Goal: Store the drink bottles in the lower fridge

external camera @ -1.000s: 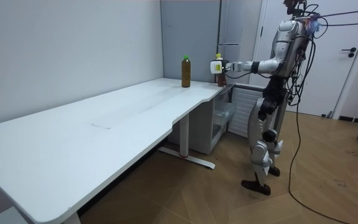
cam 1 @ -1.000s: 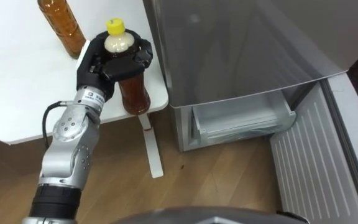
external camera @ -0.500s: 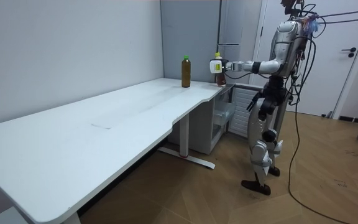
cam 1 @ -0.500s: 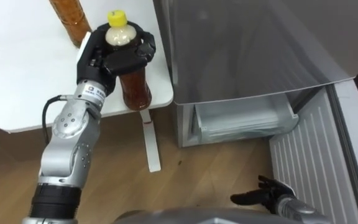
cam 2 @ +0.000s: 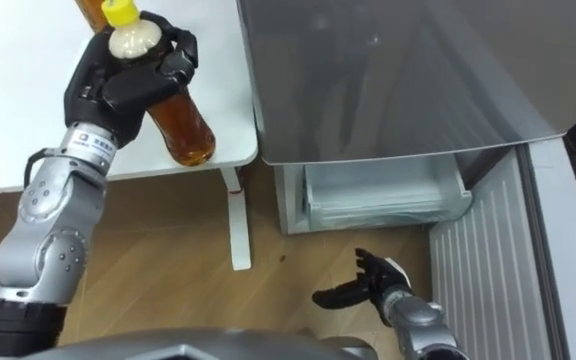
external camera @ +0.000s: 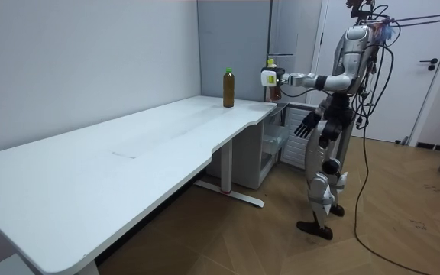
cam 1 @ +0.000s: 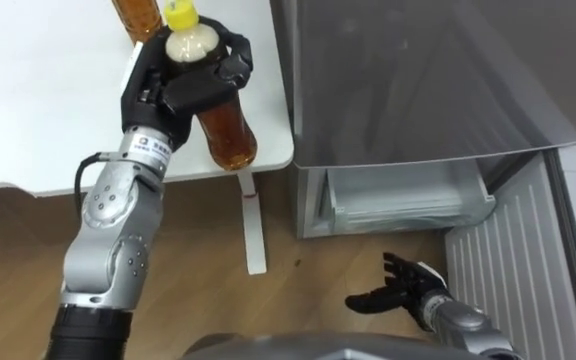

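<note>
Bottle [cam 1: 226, 135] neck visible above left hand [cam 1: 171, 88] fingers.

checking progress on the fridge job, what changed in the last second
The left hand, shut on the yellow-capped bottle throughout, raised it above the white table corner and tilted it toward the fridge. The right hand rose into the eye views, fingers spread, low before the lower fridge compartment. The green-capped bottle stayed on the table, and the compartment stayed open.
</note>
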`<state>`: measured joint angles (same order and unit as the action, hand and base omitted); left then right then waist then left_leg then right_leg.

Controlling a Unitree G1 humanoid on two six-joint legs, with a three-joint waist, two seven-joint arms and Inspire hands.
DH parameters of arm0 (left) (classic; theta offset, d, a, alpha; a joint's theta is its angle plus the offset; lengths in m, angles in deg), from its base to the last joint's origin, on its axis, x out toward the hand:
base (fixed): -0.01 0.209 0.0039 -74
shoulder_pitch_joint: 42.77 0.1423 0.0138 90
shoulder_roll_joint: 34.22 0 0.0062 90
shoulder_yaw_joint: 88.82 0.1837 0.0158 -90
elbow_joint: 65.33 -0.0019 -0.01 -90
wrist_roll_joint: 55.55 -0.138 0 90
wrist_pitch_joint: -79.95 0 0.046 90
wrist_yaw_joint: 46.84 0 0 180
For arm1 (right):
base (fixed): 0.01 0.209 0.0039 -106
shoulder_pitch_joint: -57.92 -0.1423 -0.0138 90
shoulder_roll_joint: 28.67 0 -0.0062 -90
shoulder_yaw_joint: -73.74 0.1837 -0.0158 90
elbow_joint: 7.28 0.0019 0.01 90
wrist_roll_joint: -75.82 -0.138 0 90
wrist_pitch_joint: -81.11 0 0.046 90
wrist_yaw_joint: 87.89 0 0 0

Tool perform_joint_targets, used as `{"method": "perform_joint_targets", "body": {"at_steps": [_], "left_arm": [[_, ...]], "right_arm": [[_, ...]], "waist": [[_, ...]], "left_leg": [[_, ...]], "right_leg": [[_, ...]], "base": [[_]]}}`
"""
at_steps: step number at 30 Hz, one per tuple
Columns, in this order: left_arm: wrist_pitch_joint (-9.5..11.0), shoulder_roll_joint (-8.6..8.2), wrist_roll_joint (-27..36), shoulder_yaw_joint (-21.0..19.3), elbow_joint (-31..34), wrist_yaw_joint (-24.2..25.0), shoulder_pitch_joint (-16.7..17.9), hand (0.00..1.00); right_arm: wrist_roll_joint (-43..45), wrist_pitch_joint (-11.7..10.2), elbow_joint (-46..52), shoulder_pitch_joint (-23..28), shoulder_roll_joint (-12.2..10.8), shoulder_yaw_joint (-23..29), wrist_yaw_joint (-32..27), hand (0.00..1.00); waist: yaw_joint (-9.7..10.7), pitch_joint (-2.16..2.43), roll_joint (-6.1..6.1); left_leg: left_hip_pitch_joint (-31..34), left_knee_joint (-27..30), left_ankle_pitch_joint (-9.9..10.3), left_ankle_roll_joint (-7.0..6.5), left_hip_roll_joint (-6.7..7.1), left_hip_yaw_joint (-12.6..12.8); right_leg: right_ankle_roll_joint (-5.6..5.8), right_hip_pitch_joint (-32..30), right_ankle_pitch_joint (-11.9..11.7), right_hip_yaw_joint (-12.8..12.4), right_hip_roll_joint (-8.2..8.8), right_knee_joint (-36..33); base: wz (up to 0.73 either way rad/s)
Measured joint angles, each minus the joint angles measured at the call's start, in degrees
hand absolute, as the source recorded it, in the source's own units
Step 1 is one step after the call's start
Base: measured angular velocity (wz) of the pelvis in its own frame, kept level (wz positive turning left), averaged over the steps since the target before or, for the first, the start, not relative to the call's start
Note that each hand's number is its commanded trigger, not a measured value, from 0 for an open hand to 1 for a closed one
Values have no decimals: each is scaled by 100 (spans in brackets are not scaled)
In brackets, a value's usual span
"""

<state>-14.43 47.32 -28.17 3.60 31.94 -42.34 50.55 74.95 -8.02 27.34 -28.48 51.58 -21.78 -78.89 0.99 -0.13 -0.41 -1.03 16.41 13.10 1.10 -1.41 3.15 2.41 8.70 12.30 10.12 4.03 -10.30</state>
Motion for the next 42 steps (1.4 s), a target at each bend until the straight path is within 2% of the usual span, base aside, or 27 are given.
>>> {"method": "perform_joint_targets", "body": {"at_steps": [3,9,13,16,20,22,25,35,37,42], "left_arm": [[2,3,4,-10,78,40,55,100],[4,17,4,-4,119,424,303,100],[3,22,6,0,119,505,442,100],[5,29,48,1,119,510,468,100],[5,65,120,0,118,557,558,100],[3,115,121,3,119,641,653,100],[-1,106,121,14,119,761,740,100],[-6,88,118,77,106,1030,796,100],[-7,93,117,91,27,1150,796,100],[-12,113,113,115,-147,1218,796,100]], "right_arm": [[166,30,387,54,20,0,169,0],[215,-22,1198,89,22,1,641,0],[225,13,1384,106,37,-84,857,0],[323,57,2098,224,115,-242,1260,0],[317,65,2533,231,116,-260,1646,0],[310,174,2806,231,150,-359,1847,0],[310,313,3077,231,174,-486,2140,0],[242,548,3410,217,262,-501,3049,0],[75,554,3428,218,286,-505,3249,0],[-91,554,3600,213,294,-580,3488,0]], "waist": [[-32,9,17],[-82,9,6],[-159,-3,-2],[-278,-12,-19],[-308,-26,-65],[-317,-27,-69],[-312,-28,-73],[-371,-49,-172],[-443,-54,-190],[-470,-50,-231]], "left_leg": [[35,8,-6,-6,3,-7],[-73,-17,-11,-9,9,-40],[-8,22,-12,-9,11,-90],[103,72,-12,-9,10,-91],[150,103,-10,-12,14,-102],[156,112,-7,-15,14,-102],[174,106,-6,-16,14,-113],[248,128,-6,-16,25,-215],[250,172,-6,-16,25,-214],[282,206,-6,-16,30,-266]], "right_leg": [[0,-61,0,11,6,-36],[0,48,0,105,15,-29],[0,15,0,156,14,-38],[-1,-66,0,154,14,-59],[0,-64,0,158,13,-58],[0,-64,-1,162,14,-59],[0,-64,-1,184,15,-61],[0,-96,-1,303,16,-69],[0,-96,-1,317,20,-69],[0,-92,-1,412,27,-69]], "base": [[2],[2],[6],[0],[3],[0],[1],[5],[0],[6]]}}
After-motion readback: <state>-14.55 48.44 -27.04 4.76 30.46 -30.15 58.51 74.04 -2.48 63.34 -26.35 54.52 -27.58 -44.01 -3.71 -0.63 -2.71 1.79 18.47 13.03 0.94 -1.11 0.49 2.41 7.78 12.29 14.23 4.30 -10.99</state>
